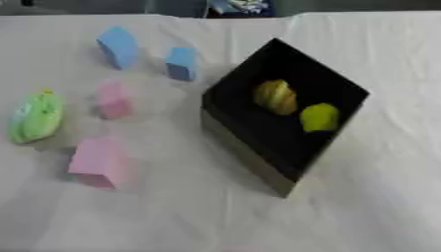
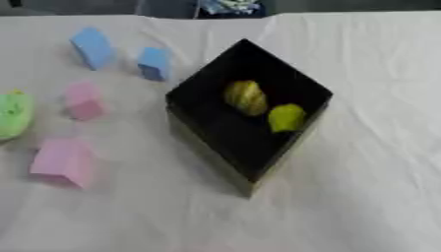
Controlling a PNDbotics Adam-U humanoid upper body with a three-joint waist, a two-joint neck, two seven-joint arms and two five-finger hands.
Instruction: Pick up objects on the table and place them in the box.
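Note:
A black box (image 1: 258,147) stands on the white cloth, turned corner-on, right of centre. Inside it lie a striped yellow-brown object (image 1: 275,97) and a yellow-green round object (image 1: 320,117). Left of the box, on the cloth, are two blue blocks, a larger one (image 1: 118,47) at the back and a smaller one (image 1: 182,63) nearer the box. A small pink block (image 1: 113,100) sits below them, and a larger pink block (image 1: 97,162) lies nearer the front. A green oval object (image 1: 36,116) rests at the far left. Neither hand shows in either view.
The white cloth (image 1: 379,197) covers the whole table and is wrinkled right of the box. Dark shapes and a bluish-white item (image 1: 237,6) lie beyond the table's far edge.

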